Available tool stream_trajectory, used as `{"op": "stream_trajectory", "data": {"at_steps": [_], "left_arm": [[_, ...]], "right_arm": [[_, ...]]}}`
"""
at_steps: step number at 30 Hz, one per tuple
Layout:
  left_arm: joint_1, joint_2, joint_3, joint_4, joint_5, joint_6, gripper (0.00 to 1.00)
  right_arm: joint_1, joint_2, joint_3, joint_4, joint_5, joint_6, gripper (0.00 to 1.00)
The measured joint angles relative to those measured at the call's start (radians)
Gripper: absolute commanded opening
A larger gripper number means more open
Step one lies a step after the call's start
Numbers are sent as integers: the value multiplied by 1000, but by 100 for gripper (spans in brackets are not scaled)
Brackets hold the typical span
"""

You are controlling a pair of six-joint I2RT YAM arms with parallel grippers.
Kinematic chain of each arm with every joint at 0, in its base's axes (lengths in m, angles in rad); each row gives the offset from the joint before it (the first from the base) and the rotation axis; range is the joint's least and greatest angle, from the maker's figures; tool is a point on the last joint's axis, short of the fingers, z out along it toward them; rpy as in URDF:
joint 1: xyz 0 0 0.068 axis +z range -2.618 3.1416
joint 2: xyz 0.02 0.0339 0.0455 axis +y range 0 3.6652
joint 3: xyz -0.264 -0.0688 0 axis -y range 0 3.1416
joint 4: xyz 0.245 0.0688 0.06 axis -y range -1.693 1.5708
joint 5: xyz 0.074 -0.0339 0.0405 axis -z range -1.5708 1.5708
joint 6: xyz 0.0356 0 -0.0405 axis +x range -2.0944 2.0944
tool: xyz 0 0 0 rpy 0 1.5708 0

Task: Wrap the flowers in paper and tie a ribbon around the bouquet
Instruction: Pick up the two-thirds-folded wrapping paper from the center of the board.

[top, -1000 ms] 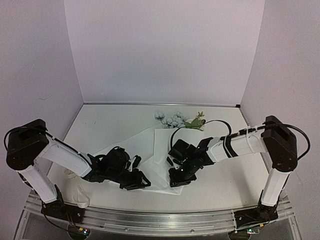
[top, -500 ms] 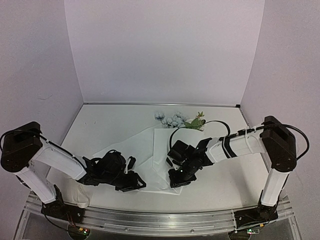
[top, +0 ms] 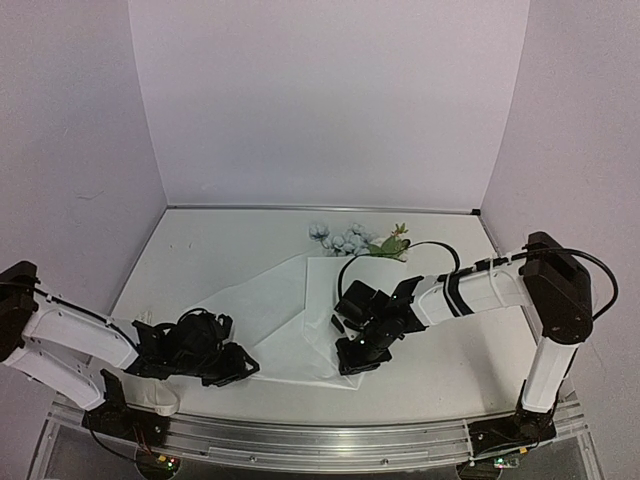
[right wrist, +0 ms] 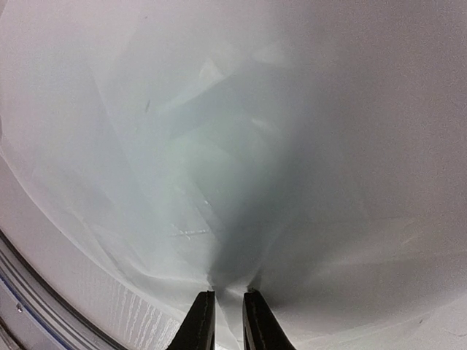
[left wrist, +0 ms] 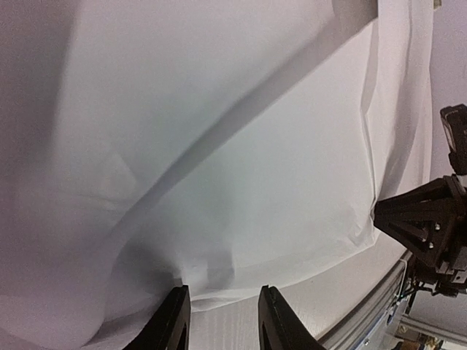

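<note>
We've got right claw (right wrist: 226, 310) pinched narrow on paper (right wrist: 241, 160) edge; left claw (left wrist: 221, 315) half open, tips just beside paper edge.

The large thin white paper sheet (top: 285, 305) is matt and smooth with soft creases. It is thin enough that overlapped layers show greyer near the right gripper (right wrist: 226, 306), where it puckers into fine folds. Under the paper sheet the white tabletop (top: 220, 240) is matt, with a faint ribbed grain beside the sheet's near edge. Nearer than the sheet runs a silver metal rail (top: 330, 440), brushed and dully shiny. The right gripper and left gripper (left wrist: 222, 310) have hard black fingers, seemingly plastic, with a slight sheen. Beyond the sheet, the pale blue-white blooms (top: 340, 238) look soft and matt.
</note>
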Motion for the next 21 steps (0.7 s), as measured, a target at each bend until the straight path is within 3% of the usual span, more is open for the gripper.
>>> {"op": "stream_trajectory", "data": {"at_steps": [7,13,21], "left_arm": [[11,-151,-43,-176,-133,-85,36],[86,-302,-100,-299,-214,-140,36],[111,-420,-114,-418,-192,-149,41]], "right_arm": [[0,1,-1,7,-2,0,14],[0,1,-5,16,-3,0,14],[0,1,-5,17,-9,0,14]]}}
